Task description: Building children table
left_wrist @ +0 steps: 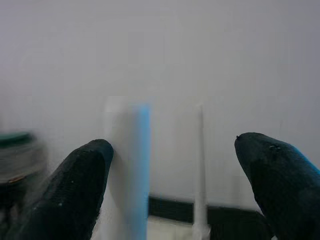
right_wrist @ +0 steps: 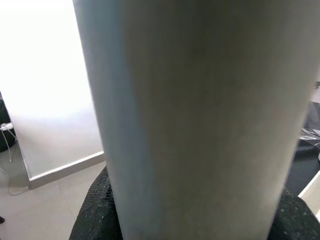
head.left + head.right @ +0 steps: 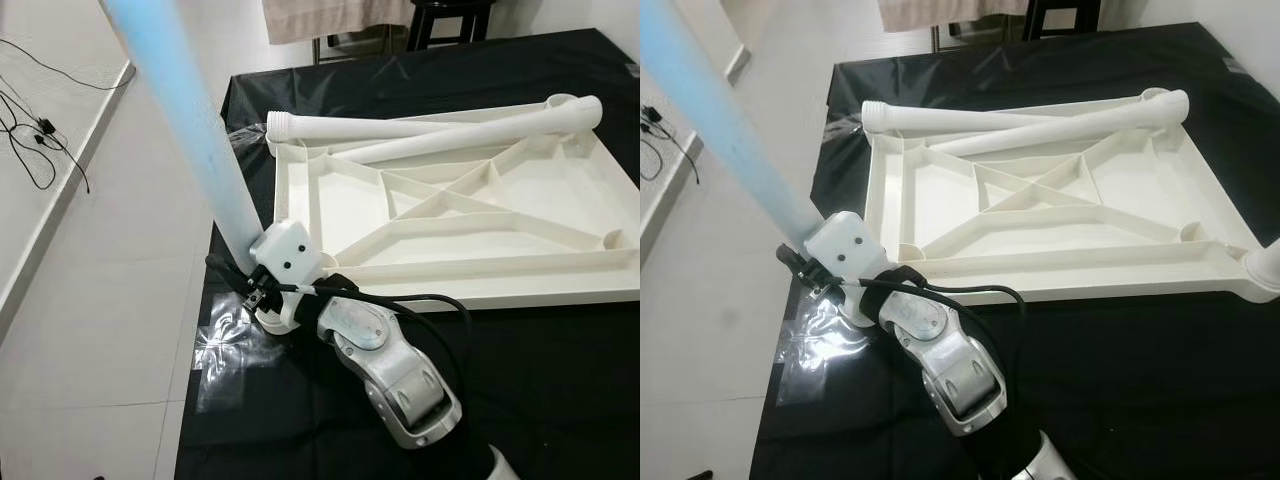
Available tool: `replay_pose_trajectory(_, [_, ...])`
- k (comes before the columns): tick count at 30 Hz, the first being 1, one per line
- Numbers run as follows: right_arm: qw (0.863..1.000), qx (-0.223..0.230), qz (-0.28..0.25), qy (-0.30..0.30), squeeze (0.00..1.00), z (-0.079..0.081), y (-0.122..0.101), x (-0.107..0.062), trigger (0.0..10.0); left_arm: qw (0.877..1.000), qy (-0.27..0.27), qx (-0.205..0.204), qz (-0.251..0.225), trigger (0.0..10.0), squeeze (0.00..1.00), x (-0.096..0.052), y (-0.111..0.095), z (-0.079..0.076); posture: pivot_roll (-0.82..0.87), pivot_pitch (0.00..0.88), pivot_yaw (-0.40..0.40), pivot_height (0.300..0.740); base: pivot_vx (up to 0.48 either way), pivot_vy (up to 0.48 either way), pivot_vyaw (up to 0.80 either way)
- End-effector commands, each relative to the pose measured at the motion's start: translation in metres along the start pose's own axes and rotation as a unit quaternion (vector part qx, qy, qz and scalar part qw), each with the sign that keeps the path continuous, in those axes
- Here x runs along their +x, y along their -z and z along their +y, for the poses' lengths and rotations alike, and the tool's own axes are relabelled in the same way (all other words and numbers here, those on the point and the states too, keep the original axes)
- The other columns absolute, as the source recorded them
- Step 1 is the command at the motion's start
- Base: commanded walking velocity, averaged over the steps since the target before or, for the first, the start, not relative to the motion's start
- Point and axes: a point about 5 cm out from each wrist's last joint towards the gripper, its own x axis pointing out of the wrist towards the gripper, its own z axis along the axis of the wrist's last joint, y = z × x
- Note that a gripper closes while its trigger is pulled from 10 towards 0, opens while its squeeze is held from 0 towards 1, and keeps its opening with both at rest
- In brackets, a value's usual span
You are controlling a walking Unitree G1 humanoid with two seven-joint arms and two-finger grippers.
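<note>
right pincer (image 3: 243,268) round upright leg (image 3: 180,110) — arm stretched fwd

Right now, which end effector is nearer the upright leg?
Right. The right end effector grips the leg near its base; the left end effector is open, facing the leg from farther off.

You see a ribbed white moulded-plastic tabletop (image 3: 450,215), smooth white plastic tube legs (image 3: 440,128), matt black cloth (image 3: 540,380), crinkled glossy clear plastic bag (image 3: 225,350).
</note>
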Motion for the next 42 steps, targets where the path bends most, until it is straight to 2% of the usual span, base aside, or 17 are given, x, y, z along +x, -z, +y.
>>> replay_pose_trajectory(1, [0.979, 0.067, 0.188, -0.041, 0.0, 0.023, 0.08, -0.011, 10.0, 0.999, -0.011, 0.005, 0.037, 10.0, 0.0, 0.0, 0.015, 0.001, 0.02, 0.231, 0.062, 0.74, 0.0, 0.0, 0.0])
replay_pose_trajectory(4, [0.979, 0.066, 0.187, -0.041, 0.0, 0.023, 0.08, -0.011, 10.0, 0.994, -0.069, 0.024, 0.084, 10.0, 0.0, -0.005, 0.032, 0.013, 0.02, 0.231, 0.062, 0.74, 0.0, 0.0, 0.0])
replay_pose_trajectory(7, [0.979, 0.066, 0.186, -0.042, 0.0, 0.023, 0.08, -0.011, 10.0, 0.993, -0.073, 0.021, 0.087, 10.0, 0.0, -0.006, 0.032, 0.013, 0.02, 0.231, 0.062, 0.74, 0.0, 0.0, 0.0])
replay_pose_trajectory(9, [0.98, 0.066, 0.185, -0.042, 0.0, 0.023, 0.08, -0.011, 10.0, 0.991, -0.112, 0.002, 0.078, 10.0, 0.0, -0.007, 0.045, 0.022, 0.01, 0.228, 0.064, 0.74, 0.0, 0.0, 0.0])
replay_pose_trajectory(11, [0.98, 0.067, 0.185, -0.042, 0.0, 0.022, 0.08, -0.011, 10.0, 0.99, -0.123, -0.004, 0.076, 10.0, 0.0, -0.008, 0.049, 0.024, 0.01, 0.228, 0.064, 0.74, 0.0, 0.0, 0.0])
replay_pose_trajectory(15, [0.98, 0.067, 0.182, -0.043, 0.0, 0.023, 0.078, -0.01, 10.0, 0.984, -0.147, -0.041, 0.088, 10.0, 0.0, -0.009, 0.076, 0.025, 0.01, 0.233, 0.065, 0.74, 0.0, 0.0, 0.0])
replay_pose_trajectory(21, [0.98, 0.067, 0.182, -0.041, 0.0, 0.021, 0.077, -0.009, 10.0, 0.982, -0.159, -0.052, 0.089, 10.0, 0.0, -0.009, 0.088, 0.027, 0.01, 0.235, 0.066, 0.74, 0.0, 0.0, 0.0])
replay_pose_trajectory(22, [0.98, 0.066, 0.182, -0.04, 0.0, 0.02, 0.077, -0.009, 10.0, 0.981, -0.158, -0.054, 0.094, 8.4, 0.0, -0.008, 0.094, 0.026, 0.01, 0.235, 0.066, 0.74, 0.0, 0.0, 0.0])
replay_pose_trajectory(23, [0.98, 0.066, 0.182, -0.04, 0.0, 0.02, 0.077, -0.009, 10.0, 0.981, -0.159, -0.055, 0.097, 3.3, 0.0, -0.007, 0.096, 0.026, 0.0, 0.236, 0.067, 0.74, 0.0, 0.0, 0.0])
replay_pose_trajectory(24, [0.98, 0.066, 0.182, -0.04, 0.0, 0.02, 0.077, -0.009, 10.0, 0.981, -0.159, -0.055, 0.097, 3.3, 0.0, -0.007, 0.096, 0.026, 0.0, 0.236, 0.067, 0.74, 0.0, 0.0, 0.0])
replay_pose_trajectory(25, [0.98, 0.066, 0.182, -0.04, 0.0, 0.02, 0.077, -0.009, 10.0, 0.98, -0.161, -0.054, 0.102, 1.1, 0.0, -0.008, 0.098, 0.026, 0.0, 0.236, 0.067, 0.74, 0.0, 0.0, 0.0])
replay_pose_trajectory(26, [0.98, 0.066, 0.181, -0.04, 0.0, 0.02, 0.077, -0.009, 10.0, 0.979, -0.164, -0.048, 0.111, 0.0, 0.0, -0.008, 0.099, 0.026, 0.01, 0.235, 0.067, 0.74, 0.0, 0.0, 0.0])
replay_pose_trajectory(28, [0.98, 0.066, 0.181, -0.04, 0.0, 0.02, 0.076, -0.009, 10.0, 0.978, -0.165, -0.044, 0.116, 0.0, 0.0, -0.008, 0.1, 0.026, 0.01, 0.235, 0.067, 0.74, 0.0, 0.0, 0.0])
replay_pose_trajectory(35, [0.981, 0.066, 0.18, -0.041, 0.0, 0.02, 0.076, -0.007, 10.0, 0.975, -0.172, 0.022, 0.138, 0.0, 0.0, -0.002, 0.093, 0.03, 0.01, 0.233, 0.065, 0.74, 0.0, 0.0, 0.0])
replay_pose_trajectory(41, [0.983, 0.051, 0.17, -0.051, 0.0, 0.017, 0.071, -0.004, 10.0, 0.973, -0.17, 0.04, 0.149, 0.0, 0.0, -0.001, 0.093, 0.031, 0.01, 0.228, 0.065, 0.74, 0.0, 0.0, 0.0])
replay_pose_trajectory(42, [0.984, 0.048, 0.16, -0.063, 0.47, 0.016, 0.067, -0.003, 10.0, 0.973, -0.17, 0.041, 0.151, 0.0, 0.0, 0.0, 0.094, 0.03, 0.01, 0.228, 0.065, 0.74, 0.0, 0.0, 0.0])
